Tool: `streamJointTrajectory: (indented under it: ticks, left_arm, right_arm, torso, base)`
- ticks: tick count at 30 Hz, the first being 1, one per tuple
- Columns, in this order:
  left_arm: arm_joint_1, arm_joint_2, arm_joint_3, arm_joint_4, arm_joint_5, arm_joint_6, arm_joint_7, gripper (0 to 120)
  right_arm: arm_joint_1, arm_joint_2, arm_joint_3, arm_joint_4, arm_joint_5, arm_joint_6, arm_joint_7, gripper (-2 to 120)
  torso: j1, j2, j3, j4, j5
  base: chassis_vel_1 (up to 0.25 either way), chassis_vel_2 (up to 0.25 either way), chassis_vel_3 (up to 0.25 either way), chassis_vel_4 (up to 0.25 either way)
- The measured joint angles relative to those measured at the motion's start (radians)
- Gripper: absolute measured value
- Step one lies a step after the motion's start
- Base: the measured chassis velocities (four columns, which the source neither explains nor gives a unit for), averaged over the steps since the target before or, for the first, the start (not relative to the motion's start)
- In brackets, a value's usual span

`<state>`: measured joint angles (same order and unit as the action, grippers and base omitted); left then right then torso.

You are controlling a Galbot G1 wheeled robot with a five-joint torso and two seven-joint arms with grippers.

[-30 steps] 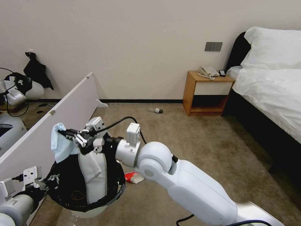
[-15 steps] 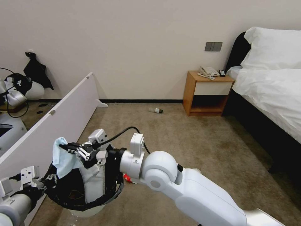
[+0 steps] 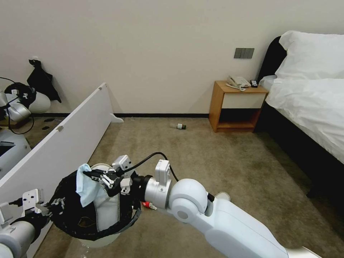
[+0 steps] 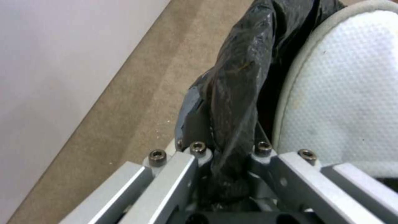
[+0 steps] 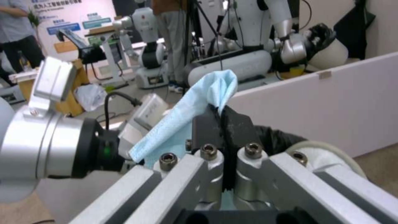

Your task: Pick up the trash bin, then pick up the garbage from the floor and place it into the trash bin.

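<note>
Now the right claw [image 3: 94,174] pinches the light-blue face mask [image 3: 85,183] above the trash bin [image 3: 94,240], while the left claw [image 4: 226,155] grips the bin's black-bagged rim, white slipper [image 3: 106,213] inside.

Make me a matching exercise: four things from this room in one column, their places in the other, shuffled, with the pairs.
1. mask
2. slipper
3. bottle
4. phone

A. on the nightstand
B. on the carpet near the wall
C. standing in the bin
D. pinched in the right gripper

Pairs: 1-D, 2-C, 3-B, 4-A
</note>
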<state>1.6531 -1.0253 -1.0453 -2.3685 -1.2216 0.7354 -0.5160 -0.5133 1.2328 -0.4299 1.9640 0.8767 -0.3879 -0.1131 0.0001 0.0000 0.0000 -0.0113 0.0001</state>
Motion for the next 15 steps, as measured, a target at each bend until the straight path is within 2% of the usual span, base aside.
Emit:
streamJointTrajectory:
  ticks: [5, 7, 8, 9, 10, 13, 14, 15]
  left_arm:
    - [-0.003, 0.0, 0.006, -0.003, -0.001, 0.0, -0.002, 4]
    - [-0.004, 0.0, 0.008, -0.003, -0.001, 0.0, -0.003, 4]
    - [-0.004, 0.0, 0.008, -0.003, -0.001, 0.0, -0.003, 4]
    - [-0.005, 0.0, 0.008, -0.003, -0.001, 0.0, -0.004, 4]
    - [-0.005, 0.0, 0.008, -0.003, -0.001, 0.0, -0.004, 4]
    - [-0.005, -0.001, 0.008, -0.004, -0.001, 0.0, -0.004, 4]
    - [-0.005, -0.001, 0.008, -0.004, -0.001, 0.0, -0.004, 4]
    - [-0.005, -0.001, 0.008, -0.004, -0.001, 0.0, -0.004, 4]
  right_arm:
    - [-0.014, -0.006, -0.008, -0.008, -0.011, -0.016, 0.012, 0]
    - [-0.019, -0.006, -0.019, -0.015, -0.013, -0.026, 0.018, 7]
    - [-0.019, -0.006, -0.019, -0.015, -0.013, -0.026, 0.018, 7]
    - [-0.02, -0.004, -0.025, -0.017, -0.009, -0.03, 0.022, 13]
    - [-0.02, -0.004, -0.025, -0.017, -0.009, -0.03, 0.022, 13]
    - [-0.022, 0.001, -0.034, -0.018, 0.006, -0.04, 0.033, 30]
    - [-0.022, 0.001, -0.034, -0.018, 0.006, -0.04, 0.033, 30]
    - [-0.022, 0.003, -0.038, -0.019, 0.01, -0.042, 0.035, 35]
  torso:
    - [0.0, 0.0, 0.0, 0.0, 0.0]
    - [0.0, 0.0, 0.0, 0.0, -0.0001]
    - [0.0, 0.0, 0.0, 0.0, -0.0001]
    - [0.0, 0.0, 0.0, 0.0, -0.0001]
    - [0.0, 0.0, 0.0, 0.0, -0.0001]
    - [0.0, 0.0, 0.0, 0.0001, -0.0001]
    - [0.0, 0.0, 0.0, 0.0001, -0.0001]
    - [0.0, 0.0, 0.0, 0.0001, -0.0001]
  base:
    - [0.0, 0.0, 0.0, 0.0]
    - [0.0, 0.0, 0.0, 0.0]
    - [0.0, 0.0, 0.0, 0.0]
    - [0.0, 0.0, 0.0, 0.0]
    - [0.0, 0.0, 0.0, 0.0]
    - [0.0, 0.0, 0.0, 0.0]
    - [0.0, 0.0, 0.0, 0.0]
    - [0.0, 0.0, 0.0, 0.0]
